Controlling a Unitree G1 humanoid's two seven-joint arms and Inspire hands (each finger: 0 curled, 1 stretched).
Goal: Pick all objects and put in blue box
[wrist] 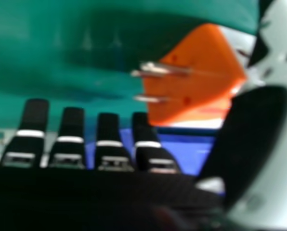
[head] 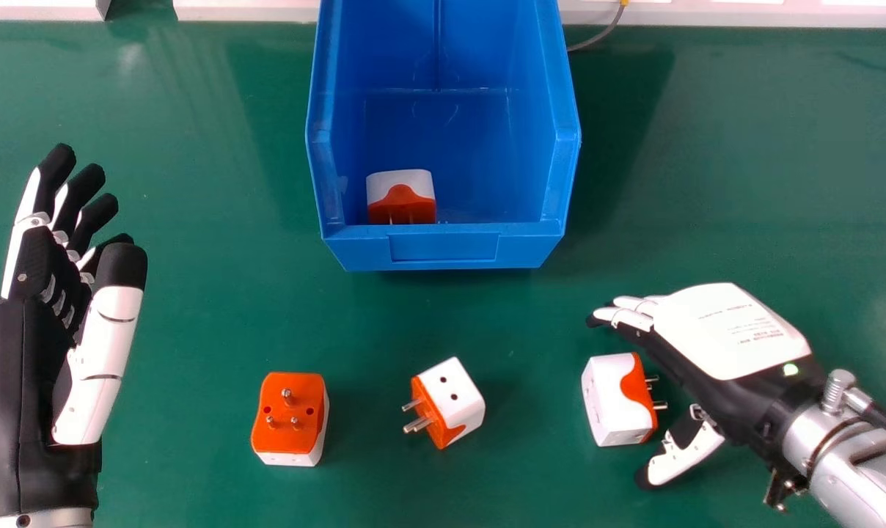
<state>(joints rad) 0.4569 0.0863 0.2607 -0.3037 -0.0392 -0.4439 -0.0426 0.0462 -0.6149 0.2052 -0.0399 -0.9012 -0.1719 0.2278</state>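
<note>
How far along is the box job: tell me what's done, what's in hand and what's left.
Done: one plug adapter sits inside the blue box.
In hand: nothing looks gripped; the right hand is open beside the rightmost adapter, and the left hand is open and empty.
Left: three on the green table, the rightmost, the middle one and the leftmost.

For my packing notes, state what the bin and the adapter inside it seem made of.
Blue bin: probably moulded plastic, smooth with a soft sheen, its walls showing straight moulded ridges. Adapter inside: likely hard plastic, smooth white and orange.
</note>
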